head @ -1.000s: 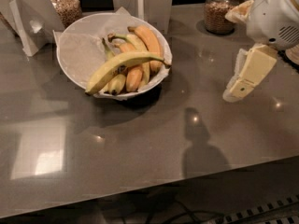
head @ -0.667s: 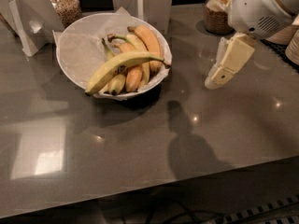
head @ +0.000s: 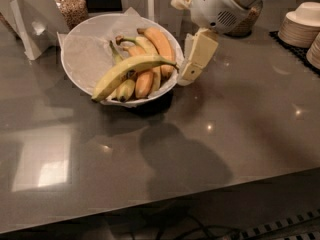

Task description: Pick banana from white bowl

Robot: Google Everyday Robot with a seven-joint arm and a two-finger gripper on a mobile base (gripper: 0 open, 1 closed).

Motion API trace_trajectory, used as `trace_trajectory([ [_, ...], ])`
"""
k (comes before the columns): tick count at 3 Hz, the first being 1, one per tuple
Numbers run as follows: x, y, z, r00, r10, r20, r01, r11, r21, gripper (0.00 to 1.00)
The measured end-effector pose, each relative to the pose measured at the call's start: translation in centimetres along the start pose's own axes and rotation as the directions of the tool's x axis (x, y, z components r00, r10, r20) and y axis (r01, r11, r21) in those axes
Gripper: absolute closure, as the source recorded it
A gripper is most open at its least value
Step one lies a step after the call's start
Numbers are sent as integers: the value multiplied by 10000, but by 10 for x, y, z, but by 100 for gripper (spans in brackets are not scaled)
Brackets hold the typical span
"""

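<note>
**Gripper at the bowl's right rim, banana in the bowl**

The white bowl (head: 64, 64) sits on the grey tabletop (head: 225, 134), lined with white paper. The banana (head: 131, 68), long and pale yellow-green, lies across the front of the bowl on top of the shorter orange bananas (head: 160, 44). Its blunt end pokes over the bowl's front-left rim and its thin stem points to the right rim.

The gripper (head: 189, 74) hangs just outside the bowl's right rim, tilted, with its tip down near the rim and close to the banana's stem. We see no contact with the banana. The gripper is open.

Behind the bowl to the left stands a jar (head: 72, 6) of brown bits. A folded white card stand (head: 30, 29) is left of the bowl. Stacks of small bowls (head: 302, 24) sit well to the right of the bowl.
</note>
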State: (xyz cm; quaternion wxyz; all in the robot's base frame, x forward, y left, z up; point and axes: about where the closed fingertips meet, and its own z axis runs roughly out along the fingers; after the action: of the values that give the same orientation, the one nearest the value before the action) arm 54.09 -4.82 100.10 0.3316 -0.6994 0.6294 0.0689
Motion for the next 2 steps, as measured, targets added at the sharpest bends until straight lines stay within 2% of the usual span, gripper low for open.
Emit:
trace_trajectory([
  [1,-28,0,37,9973,-701,205,714,9951,-691,0],
  [2,-29,0,38,9973,-708,207,721,9950,-691,0],
])
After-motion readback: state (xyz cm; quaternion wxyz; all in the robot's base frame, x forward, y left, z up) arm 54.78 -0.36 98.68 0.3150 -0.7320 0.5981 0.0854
